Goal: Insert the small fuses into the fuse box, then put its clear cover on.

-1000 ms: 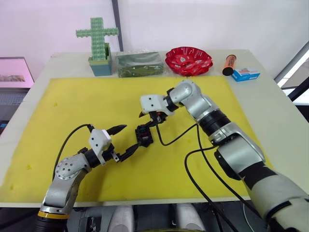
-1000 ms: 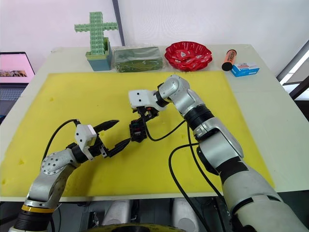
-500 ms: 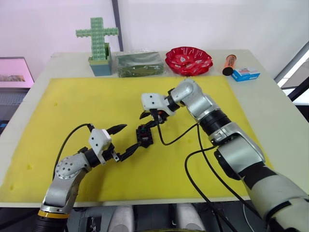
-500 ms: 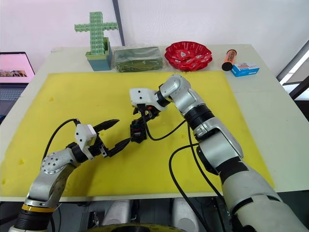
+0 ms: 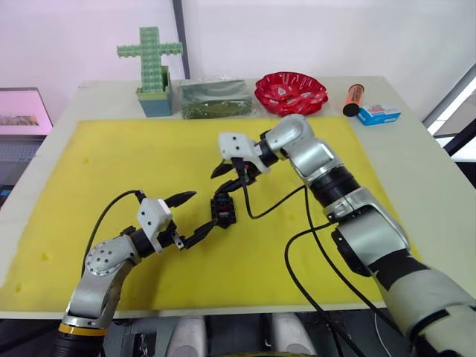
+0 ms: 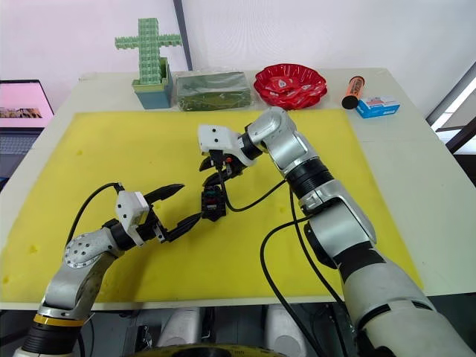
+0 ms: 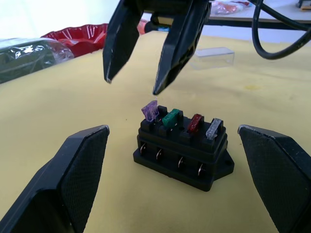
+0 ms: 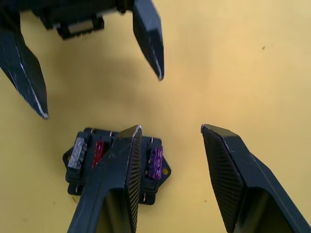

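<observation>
Fuse box: mid-mat, four small fuses seated in a row. Right gripper: partly closed, empty, just above. Left gripper: spread, short of the box, not touching it. Clear cover: beyond, unfitted.

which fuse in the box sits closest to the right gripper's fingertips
The purple fuse, at the end of the row in the fuse box. The partly closed right gripper hangs just above it; green, red and grey sit progressively farther along.
</observation>
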